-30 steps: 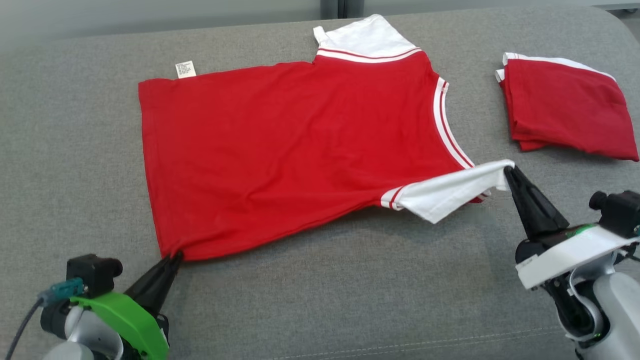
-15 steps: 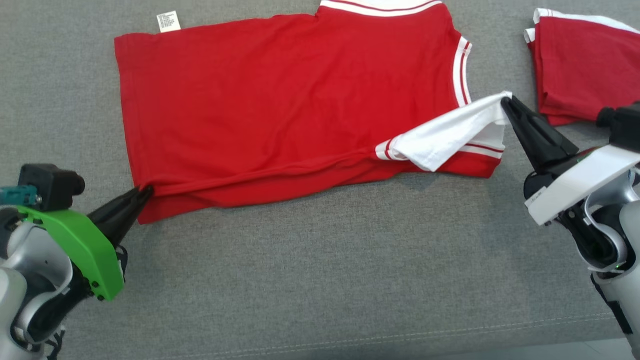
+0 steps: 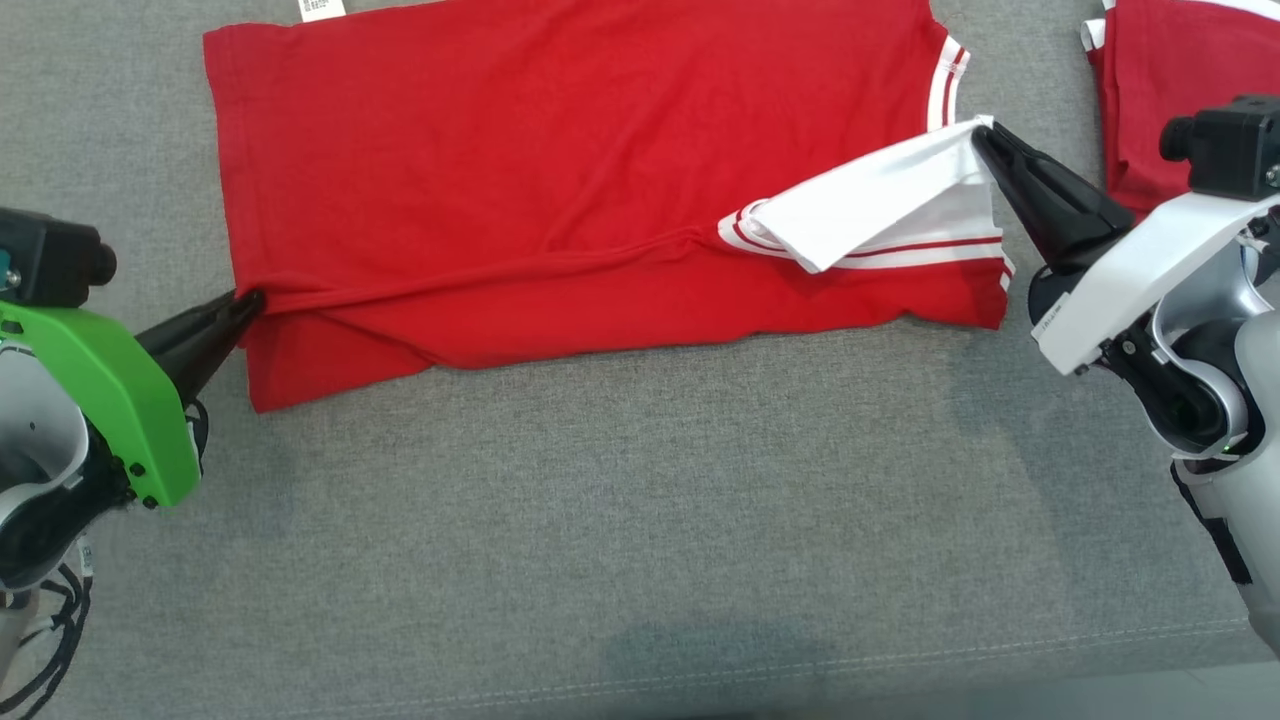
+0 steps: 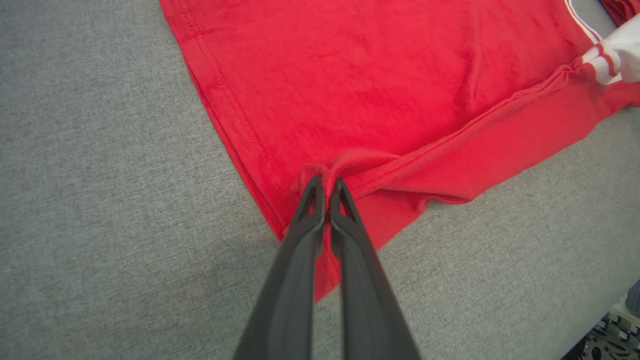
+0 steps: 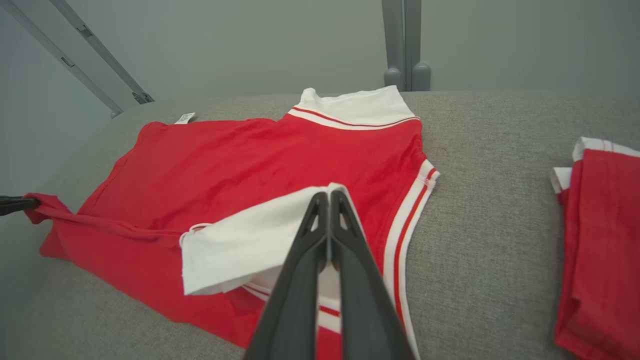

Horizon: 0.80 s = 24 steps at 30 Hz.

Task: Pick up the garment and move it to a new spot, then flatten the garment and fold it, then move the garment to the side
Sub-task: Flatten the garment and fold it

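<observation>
My left gripper [image 4: 325, 182] is pinching the hem corner of the garment [image 4: 400, 75], its jaws pressed together on a bunched ridge of red cloth. My right gripper [image 5: 328, 196] is nipping the edge of the white sleeve [image 3: 870, 205], jaws closed tight on it, and is holding it lifted over the red body. Between the two grips, the garment's near side is lying doubled along a long crease. The garment is resting spread on the grey cushion [image 3: 640, 500], a white label [image 3: 322, 10] poking out at its far edge. A second, folded red garment [image 3: 1140, 80] is sitting just beyond my right gripper.
</observation>
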Tool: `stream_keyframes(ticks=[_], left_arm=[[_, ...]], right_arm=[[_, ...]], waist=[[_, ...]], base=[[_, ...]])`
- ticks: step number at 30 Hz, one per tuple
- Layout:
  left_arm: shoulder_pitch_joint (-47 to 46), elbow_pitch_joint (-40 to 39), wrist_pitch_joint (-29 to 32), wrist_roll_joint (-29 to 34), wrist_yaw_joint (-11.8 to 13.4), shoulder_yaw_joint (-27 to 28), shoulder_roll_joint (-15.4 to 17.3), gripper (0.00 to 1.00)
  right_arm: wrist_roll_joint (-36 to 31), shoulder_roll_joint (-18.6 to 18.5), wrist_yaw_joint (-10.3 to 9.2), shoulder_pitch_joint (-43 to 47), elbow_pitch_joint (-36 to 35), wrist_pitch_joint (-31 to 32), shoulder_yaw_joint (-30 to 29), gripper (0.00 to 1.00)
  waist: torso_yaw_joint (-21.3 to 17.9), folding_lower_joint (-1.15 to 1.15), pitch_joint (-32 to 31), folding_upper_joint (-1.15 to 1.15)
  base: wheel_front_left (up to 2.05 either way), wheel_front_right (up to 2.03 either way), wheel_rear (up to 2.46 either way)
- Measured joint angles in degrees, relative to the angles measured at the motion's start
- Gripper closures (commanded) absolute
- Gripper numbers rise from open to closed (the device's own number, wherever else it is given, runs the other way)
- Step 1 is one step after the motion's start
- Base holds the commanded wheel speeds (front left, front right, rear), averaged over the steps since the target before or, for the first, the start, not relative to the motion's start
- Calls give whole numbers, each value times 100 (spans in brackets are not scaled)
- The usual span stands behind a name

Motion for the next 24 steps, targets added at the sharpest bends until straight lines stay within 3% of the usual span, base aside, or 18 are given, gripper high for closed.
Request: stream_keyframes(ticks=[6, 7, 8, 9, 10, 11, 16, 24], left_arm=[[-292, 200, 158, -36, 0, -10, -29, 100], [-316, 246, 165, -35, 0, -4, -34, 91], [-349, 297, 160, -34, 0, 2, -51, 62], [-388, 338, 148, -32, 1, 11, -67, 17], [-388, 338, 148, -32, 1, 11, -67, 0], [-416, 367, 140, -31, 1, 12, -81, 0], [-439, 520, 124, 129, 7, -3, -116, 0], [-550, 710, -450, 315, 99, 374, -111, 0]], right_arm=[[-76, 29, -14, -215, 182, 4, -3, 100], [-112, 32, -26, -253, 221, -3, -4, 100], [-167, 32, -66, -285, 247, -20, -7, 80], [-226, 38, -93, -315, 270, -65, -20, 56], [-226, 38, -93, -315, 270, -65, -20, 18], [-282, 62, -119, -350, 290, -111, -34, 0], [-378, 143, -160, -395, 425, -209, -7, 0], [-460, 177, -208, -310, 543, -494, -1, 0]], waist=[[-39, 0, 74, 0], [-44, 0, 84, 0], [-49, 0, 92, 0], [-53, 0, 101, 0], [-53, 0, 101, 0], [-57, 0, 108, 0], [-70, 0, 120, 0], [-74, 0, 26, 0]], base=[[0, 0, 0], [0, 0, 0], [0, 0, 0], [0, 0, 0], [0, 0, 0], [0, 0, 0], [0, 0, 0], [0, 0, 0]])
